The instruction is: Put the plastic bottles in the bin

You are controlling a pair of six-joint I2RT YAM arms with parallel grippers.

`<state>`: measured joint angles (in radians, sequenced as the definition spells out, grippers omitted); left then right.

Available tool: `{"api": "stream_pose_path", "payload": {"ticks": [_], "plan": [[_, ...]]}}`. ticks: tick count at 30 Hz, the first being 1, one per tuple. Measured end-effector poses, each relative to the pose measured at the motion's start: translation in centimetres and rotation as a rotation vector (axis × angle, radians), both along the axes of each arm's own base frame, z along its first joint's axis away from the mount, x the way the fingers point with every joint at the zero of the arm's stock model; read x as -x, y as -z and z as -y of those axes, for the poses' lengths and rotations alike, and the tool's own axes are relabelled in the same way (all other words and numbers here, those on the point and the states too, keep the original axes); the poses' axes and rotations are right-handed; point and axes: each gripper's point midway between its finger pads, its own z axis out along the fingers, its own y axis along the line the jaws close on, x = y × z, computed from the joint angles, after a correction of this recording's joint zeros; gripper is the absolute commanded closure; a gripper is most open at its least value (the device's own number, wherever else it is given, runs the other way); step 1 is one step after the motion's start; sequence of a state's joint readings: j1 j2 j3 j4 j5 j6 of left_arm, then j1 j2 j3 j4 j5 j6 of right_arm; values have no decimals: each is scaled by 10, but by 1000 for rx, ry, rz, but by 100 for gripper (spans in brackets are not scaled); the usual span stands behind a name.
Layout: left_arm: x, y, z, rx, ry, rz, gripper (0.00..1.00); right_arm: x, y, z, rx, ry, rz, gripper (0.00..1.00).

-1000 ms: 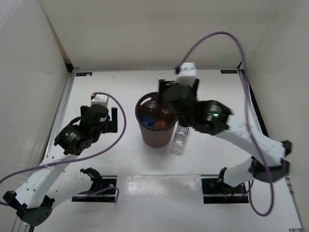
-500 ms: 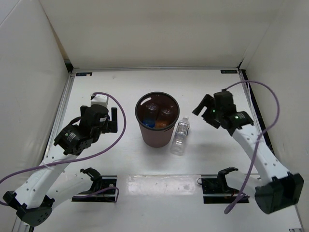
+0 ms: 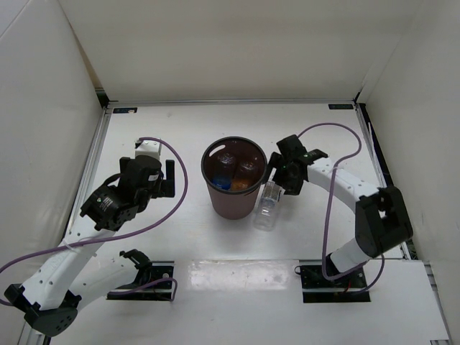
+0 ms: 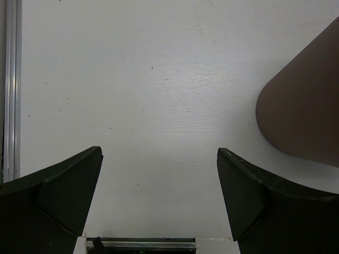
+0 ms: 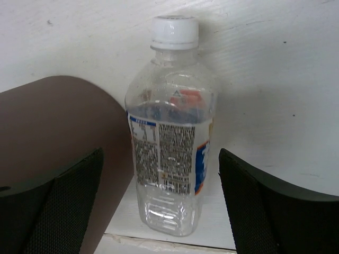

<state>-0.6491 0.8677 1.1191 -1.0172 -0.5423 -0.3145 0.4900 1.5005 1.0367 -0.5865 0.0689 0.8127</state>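
Observation:
The dark maroon bin (image 3: pixel 231 205) stands mid-table with plastic bottles inside, among them an orange one (image 3: pixel 241 185) and one showing blue (image 3: pixel 221 181). One clear bottle (image 3: pixel 267 206) with a white cap lies on the table against the bin's right side. My right gripper (image 3: pixel 276 182) is open at that bottle's cap end. In the right wrist view the bottle (image 5: pixel 170 143) lies between my spread fingers (image 5: pixel 265 211), untouched, cap (image 5: pixel 174 32) pointing away, the bin wall (image 5: pixel 58 127) on its left. My left gripper (image 3: pixel 169 181) hangs open left of the bin.
White walls close in the table on the left, back and right. The left wrist view shows bare table between the open gripper (image 4: pixel 159 196) and the bin wall (image 4: pixel 307 111) at the right. Purple cables loop off both arms.
The right arm left its place above the bin, swung out to the right, then came back low behind the bottle beside the bin. The left arm has not moved.

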Motion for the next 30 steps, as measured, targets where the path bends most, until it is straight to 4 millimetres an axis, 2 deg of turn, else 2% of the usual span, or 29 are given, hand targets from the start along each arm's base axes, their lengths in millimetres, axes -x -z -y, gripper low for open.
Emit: {"api": "stream_pose_path", "payload": {"ticks": [11, 15, 18, 24, 26, 27, 30], "plan": [[0, 0, 0, 0, 0, 0, 0, -6, 39, -7, 61, 2, -127, 10], [0, 0, 0, 0, 0, 0, 0, -2, 49, -4, 77, 12, -167, 14], [0, 0, 0, 0, 0, 0, 0, 0, 51, -1, 91, 14, -181, 24], [0, 0, 0, 0, 0, 0, 0, 2, 50, 7, 130, 28, -181, 35], [0, 0, 0, 0, 0, 0, 0, 2, 44, 10, 135, 34, -166, 41], [0, 0, 0, 0, 0, 0, 0, 2, 38, 12, 136, 38, -149, 55], [0, 0, 0, 0, 0, 0, 0, 1, 12, 21, 143, 57, -74, 63]]}}
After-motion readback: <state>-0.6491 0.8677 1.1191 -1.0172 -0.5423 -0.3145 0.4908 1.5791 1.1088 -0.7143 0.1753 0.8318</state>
